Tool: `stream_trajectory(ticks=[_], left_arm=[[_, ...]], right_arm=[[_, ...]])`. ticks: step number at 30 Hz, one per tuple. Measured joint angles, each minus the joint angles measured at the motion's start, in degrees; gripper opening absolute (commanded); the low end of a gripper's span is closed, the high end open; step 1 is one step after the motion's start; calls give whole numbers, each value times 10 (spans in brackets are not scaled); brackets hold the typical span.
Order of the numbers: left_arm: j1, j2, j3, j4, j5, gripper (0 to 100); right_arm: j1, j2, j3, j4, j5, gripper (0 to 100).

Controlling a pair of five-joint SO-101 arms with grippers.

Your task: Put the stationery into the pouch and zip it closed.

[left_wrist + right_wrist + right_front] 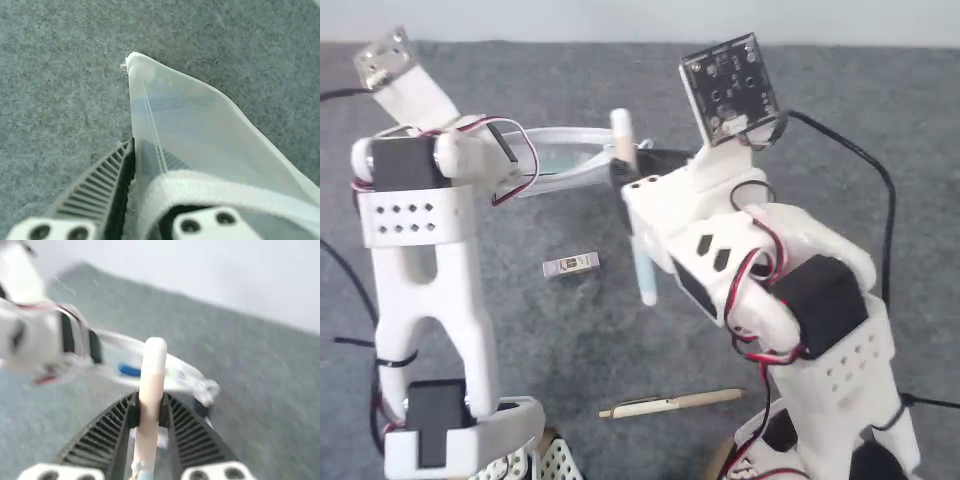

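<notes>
- Left hand (150, 200): closed on the rim of the pouch (195, 125). Its own wrist view gives the ribbed finger (97, 192) pressed against the clear wall and the white zip band (210, 187) curving across just beyond the hand. The pouch's far corner lies over bare grey desk (55, 75); whether that corner touches the desk cannot be told.
- Pouch, high view (560, 158): stretched sideways from the left hand (510, 165) toward the right hand (635, 185), between the two arms.
- Right hand (149, 407): clamped on a marker (150, 375), whose white-capped end points at the pouch.
- Marker, high view (642, 265): nearly upright and slightly tilted, its pale-blue end below the hand and its cap (620, 128) at the pouch's end.
- Blue item (130, 370): seen from the right wrist inside the pouch; too blurred to tell its kind.
- Small rectangular piece (570, 265): flat on the desk between the arms, near the marker's lower end but apart from it.
- Beige pen (670, 403): flat near the front, between the arm bases, well apart from the pouch.
- Open room: bare desk between piece and pen. A black cable (880, 180) runs along the right side, and a pale wall lies behind the far edge.
</notes>
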Motion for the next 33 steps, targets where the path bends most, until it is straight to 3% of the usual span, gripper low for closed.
stream_trajectory(ticks=[20,33], left_arm=[[1,0,18,0,-11,11],[1,0,18,0,-11,11]], right_arm=[[-14,-1,34,-273,0,6],[-4,1,287,-649,21,6]])
